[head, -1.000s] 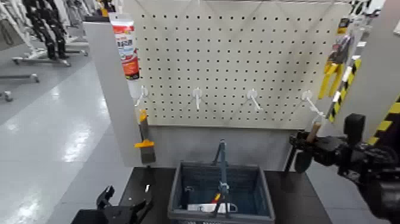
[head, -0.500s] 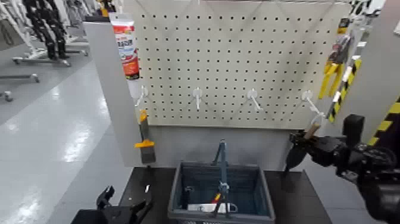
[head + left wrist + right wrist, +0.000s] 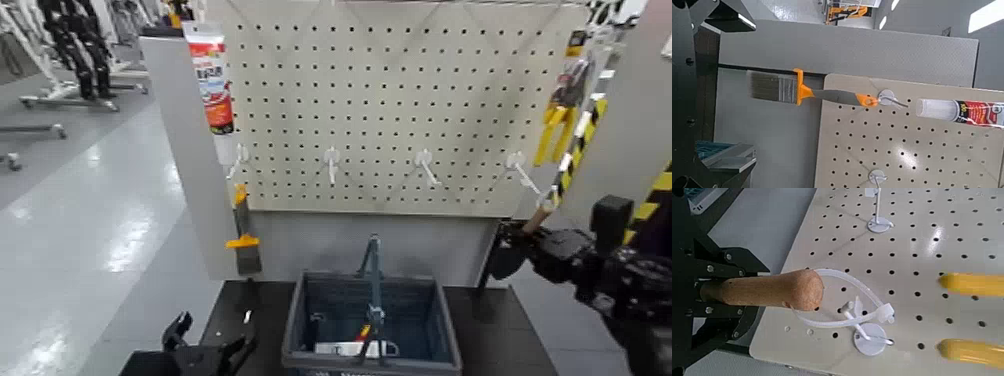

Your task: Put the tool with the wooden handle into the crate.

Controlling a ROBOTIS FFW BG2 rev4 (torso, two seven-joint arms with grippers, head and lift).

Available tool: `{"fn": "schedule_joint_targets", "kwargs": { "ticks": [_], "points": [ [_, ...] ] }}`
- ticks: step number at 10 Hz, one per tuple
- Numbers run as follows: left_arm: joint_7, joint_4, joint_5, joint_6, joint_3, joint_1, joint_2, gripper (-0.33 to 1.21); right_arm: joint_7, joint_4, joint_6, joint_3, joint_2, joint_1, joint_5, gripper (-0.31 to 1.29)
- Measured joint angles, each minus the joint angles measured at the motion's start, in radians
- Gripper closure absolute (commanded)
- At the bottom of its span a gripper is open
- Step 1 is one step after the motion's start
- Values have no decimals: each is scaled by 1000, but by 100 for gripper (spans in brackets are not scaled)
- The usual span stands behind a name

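The trowel [image 3: 515,243] is held in the air at the right of the pegboard, its dark blade [image 3: 497,260] down and its wooden handle [image 3: 541,214] up towards the rightmost hook [image 3: 521,172]. My right gripper [image 3: 524,242] is shut on it. In the right wrist view the wooden handle [image 3: 762,290] sticks out of my right gripper [image 3: 702,290], and its white cord loop [image 3: 850,291] lies at the hook [image 3: 871,337]; I cannot tell whether it still hangs on it. The blue-grey crate [image 3: 300,322] stands below, left of the trowel. My left gripper [image 3: 207,350] is open and parked low at the left.
A grey paintbrush with an orange band [image 3: 243,240] and a caulk tube [image 3: 210,75] hang at the board's left; both show in the left wrist view [image 3: 789,86]. Yellow-handled pliers [image 3: 556,122] hang right of the board. The crate holds a few small items [image 3: 358,346].
My right gripper has moved up a little with the trowel, which has tilted so the handle leans more to the right. The left arm has not moved.
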Motion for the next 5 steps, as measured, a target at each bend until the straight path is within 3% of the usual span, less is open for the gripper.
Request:
{"fn": "schedule_joint_targets", "kwargs": {
  "ticks": [3,5],
  "points": [
    [0,0,0,0,0,-1,0,11,-14,-174,44,-55,38,90,1,118],
    [-2,0,0,0,0,-1,1,11,-12,-238,55,-67,62,135,-58,118]
  ]
}}
